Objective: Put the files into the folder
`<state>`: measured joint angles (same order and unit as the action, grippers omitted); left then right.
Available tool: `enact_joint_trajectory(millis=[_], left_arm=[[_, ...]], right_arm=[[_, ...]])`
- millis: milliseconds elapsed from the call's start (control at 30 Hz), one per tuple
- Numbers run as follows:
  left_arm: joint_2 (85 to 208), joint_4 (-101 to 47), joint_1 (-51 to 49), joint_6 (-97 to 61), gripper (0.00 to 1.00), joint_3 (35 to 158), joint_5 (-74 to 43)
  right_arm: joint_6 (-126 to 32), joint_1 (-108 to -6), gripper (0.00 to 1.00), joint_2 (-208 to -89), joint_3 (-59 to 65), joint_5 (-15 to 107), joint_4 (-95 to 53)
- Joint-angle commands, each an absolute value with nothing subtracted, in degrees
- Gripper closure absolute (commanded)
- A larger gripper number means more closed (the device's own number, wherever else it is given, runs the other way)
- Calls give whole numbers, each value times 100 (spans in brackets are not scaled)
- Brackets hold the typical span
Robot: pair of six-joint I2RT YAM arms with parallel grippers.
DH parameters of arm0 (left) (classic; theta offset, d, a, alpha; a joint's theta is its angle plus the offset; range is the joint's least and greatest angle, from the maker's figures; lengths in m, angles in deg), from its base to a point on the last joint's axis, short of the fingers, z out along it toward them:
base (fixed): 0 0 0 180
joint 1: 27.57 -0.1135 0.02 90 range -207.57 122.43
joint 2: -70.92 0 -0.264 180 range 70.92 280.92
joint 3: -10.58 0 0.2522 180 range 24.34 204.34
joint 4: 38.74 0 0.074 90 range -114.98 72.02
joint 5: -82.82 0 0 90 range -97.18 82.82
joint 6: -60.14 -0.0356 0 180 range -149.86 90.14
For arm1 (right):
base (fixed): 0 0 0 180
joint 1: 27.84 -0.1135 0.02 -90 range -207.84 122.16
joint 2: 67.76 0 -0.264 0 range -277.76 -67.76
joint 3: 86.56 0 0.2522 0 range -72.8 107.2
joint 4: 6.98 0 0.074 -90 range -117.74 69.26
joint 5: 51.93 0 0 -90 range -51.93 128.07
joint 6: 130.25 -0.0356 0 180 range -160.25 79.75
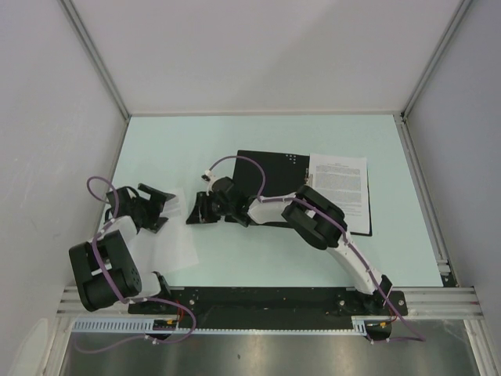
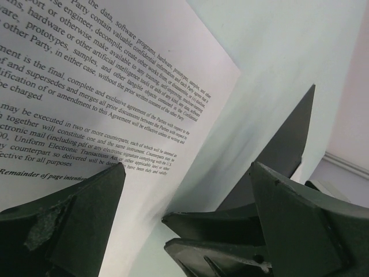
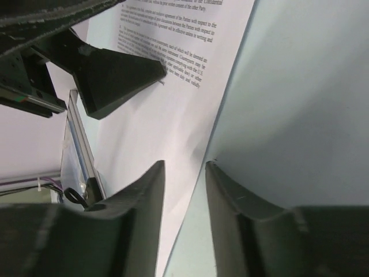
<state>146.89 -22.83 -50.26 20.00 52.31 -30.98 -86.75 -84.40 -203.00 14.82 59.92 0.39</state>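
Files [image 1: 176,243] sit in two places on the pale green table [image 1: 258,258]. At the far left of the overhead view, the left gripper [image 1: 168,210] is low over the upper part of a white sheet lying flat at the lower left of the table. Its fingers [image 2: 69,231] are spread wide with nothing between them. In its own wrist view, blocks of small black print on that sheet [image 2: 115,86] fill the upper left of the frame.

Just to the right, the right gripper [image 1: 192,210] faces the left one across the sheet's right edge, and the two are close together. In the right wrist view its fingers [image 3: 144,213] stand a narrow gap apart, slightly open. The sheet's edge [image 3: 173,115] runs into that gap. One finger is over the paper and the other over bare table [image 3: 300,115]. I cannot tell whether either pad touches the sheet. A pointed finger of the left gripper shows at the upper left of that view, its tip over the printed lines.

Further right, near the middle of the table, the folder [image 1: 266,164] lies open with its black inside up, partly hidden by the right arm. A second printed sheet [image 1: 338,188] lies on its right half, well apart from both grippers.
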Motion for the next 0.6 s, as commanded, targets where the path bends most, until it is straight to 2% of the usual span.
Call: enact_joint_trajectory(millis=[0, 200, 567], left_arm=[[14792, -2164, -4998, 2120, 1, 4860, -3048], [14721, -2182, -4998, 2103, 0, 4781, -3074], [14923, -2446, -4989, 2173, 0, 4570, -3267]], right_arm=[[-8560, -8672, 52, -20450, 1859, 5338, -762], [-8446, -8954, 40, -20759, 2598, 4686, -1581], [-8559, -8954, 36, -20864, 2442, 5037, -986]])
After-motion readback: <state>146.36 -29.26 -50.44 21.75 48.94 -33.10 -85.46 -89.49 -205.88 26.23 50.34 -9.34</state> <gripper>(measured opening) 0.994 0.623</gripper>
